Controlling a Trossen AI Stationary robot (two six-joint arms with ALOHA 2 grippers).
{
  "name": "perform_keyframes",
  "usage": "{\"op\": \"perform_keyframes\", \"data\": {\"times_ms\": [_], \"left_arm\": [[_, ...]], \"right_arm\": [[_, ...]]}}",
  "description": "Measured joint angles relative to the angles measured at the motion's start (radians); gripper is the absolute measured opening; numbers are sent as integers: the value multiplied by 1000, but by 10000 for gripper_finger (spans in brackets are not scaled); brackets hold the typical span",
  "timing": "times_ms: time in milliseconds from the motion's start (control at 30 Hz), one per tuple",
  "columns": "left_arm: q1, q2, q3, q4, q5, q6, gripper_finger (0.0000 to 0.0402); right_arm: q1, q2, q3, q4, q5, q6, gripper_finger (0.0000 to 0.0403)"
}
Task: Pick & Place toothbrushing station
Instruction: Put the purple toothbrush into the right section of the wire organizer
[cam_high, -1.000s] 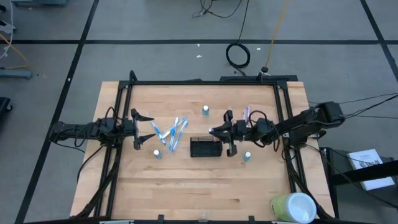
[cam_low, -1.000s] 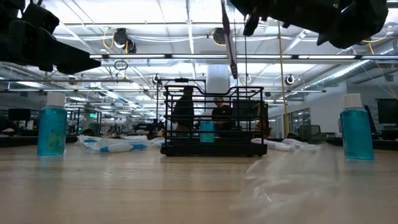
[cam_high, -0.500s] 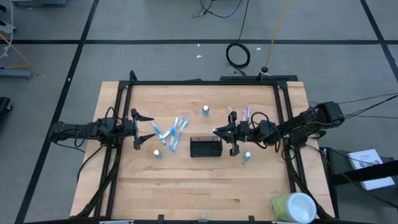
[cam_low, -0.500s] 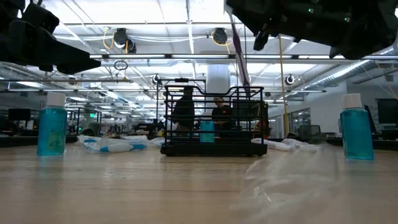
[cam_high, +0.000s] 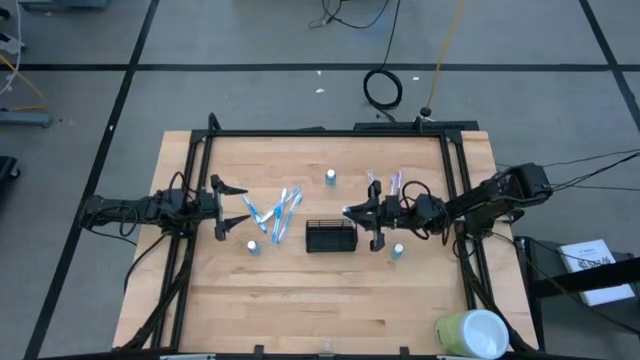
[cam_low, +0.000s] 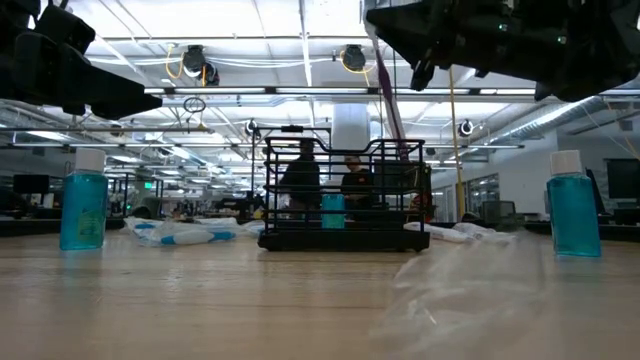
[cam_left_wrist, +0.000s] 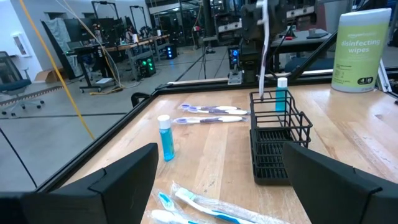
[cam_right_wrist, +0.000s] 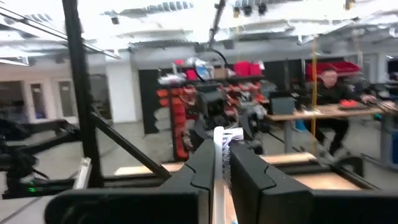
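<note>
Seemingly right claw (cam_right_wrist: 221, 163) pinches toothbrush (cam_right_wrist: 219, 138).

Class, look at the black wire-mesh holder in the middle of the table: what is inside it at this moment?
The wire-mesh holder looks empty; only its mesh floor shows. The right gripper holds a toothbrush beside it, whose lower tip the wires partly hide. The blue bottle stands behind it.

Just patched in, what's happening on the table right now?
The right pincer is shut on a toothbrush, holding it upright above the right end of the wire holder, not yet dropped in. The left pincer waits open at the left side, near packaged toothbrushes lying on the table.
</note>
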Motion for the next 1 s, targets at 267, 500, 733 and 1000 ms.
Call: {"op": "perform_keyframes", "data": {"times_ms": [267,500,733,1000], "left_arm": [[0,0,0,0,0,0,351],[0,0,0,0,0,0,351],[0,0,0,0,0,0,351],[0,0,0,0,0,0,351]], "right_arm": [[-1,65,5,26,71,-2,20],[-1,170,8,128,74,15,20],[-2,200,8,158,74,13,39],[-3,200,8,156,74,12,72]]}}
